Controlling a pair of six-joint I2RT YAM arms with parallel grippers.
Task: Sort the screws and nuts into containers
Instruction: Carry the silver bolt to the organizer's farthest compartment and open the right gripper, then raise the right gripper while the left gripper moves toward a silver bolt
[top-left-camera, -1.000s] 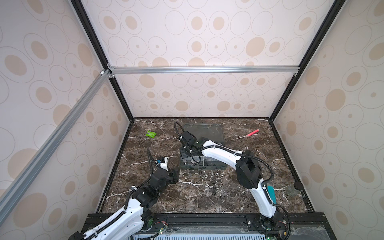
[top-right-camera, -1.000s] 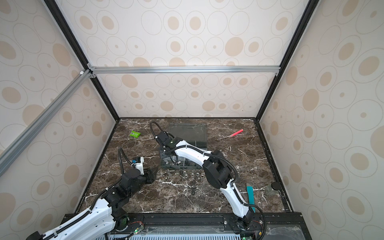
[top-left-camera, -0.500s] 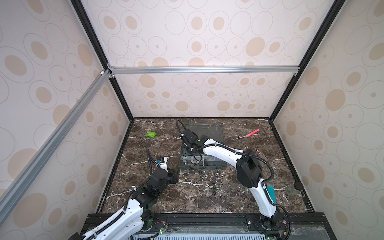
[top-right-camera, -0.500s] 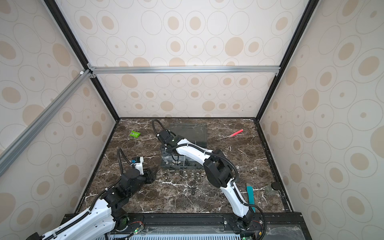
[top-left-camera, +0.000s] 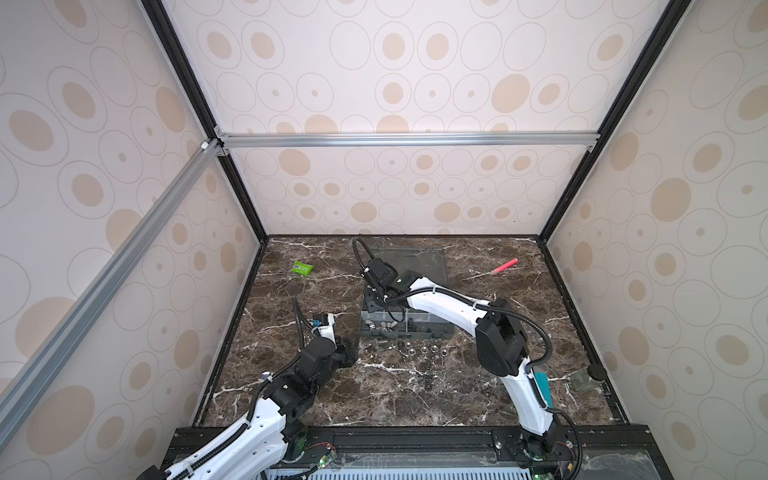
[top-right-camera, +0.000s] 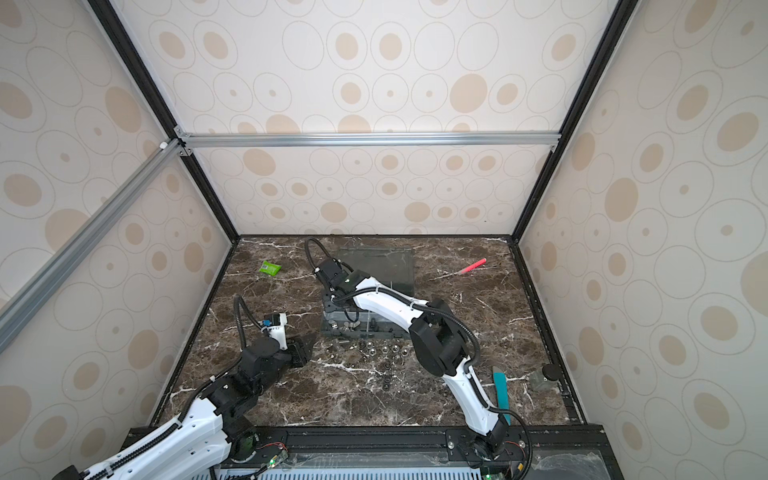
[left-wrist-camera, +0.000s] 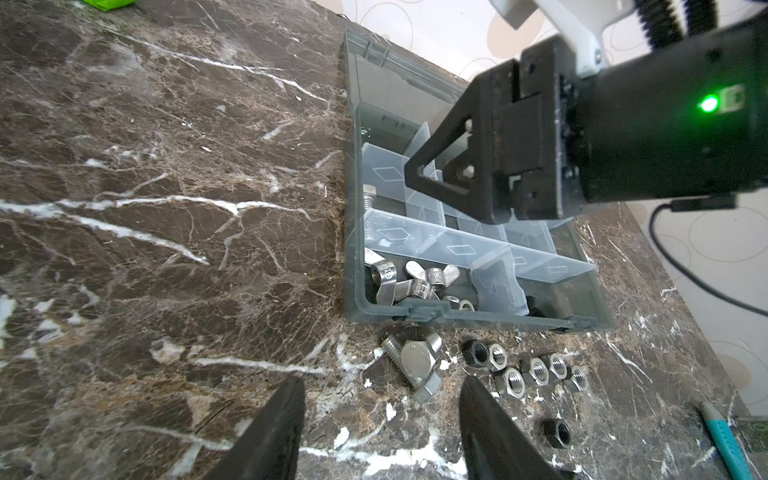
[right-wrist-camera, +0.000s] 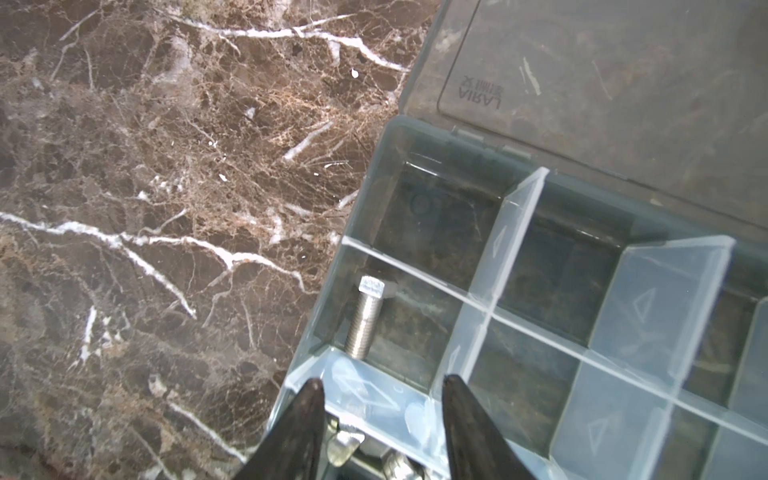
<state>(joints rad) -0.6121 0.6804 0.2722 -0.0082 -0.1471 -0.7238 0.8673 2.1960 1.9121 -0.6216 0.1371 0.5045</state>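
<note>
Several screws (left-wrist-camera: 412, 365) beside box (left-wrist-camera: 351, 232) edge, left fingers (left-wrist-camera: 272, 432) spread, right fingers (right-wrist-camera: 300, 428) spread above.

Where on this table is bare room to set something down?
Bare marble lies between the green packet and the organizer box, and between that box and the red pen. Crowded: the strip in front of the box, with loose screws, nuts and the left tool.

Four cams, two heights
Top pair stares down from high; wrist cams sit close, both sharing the organizer box (left-wrist-camera: 478, 320).
</note>
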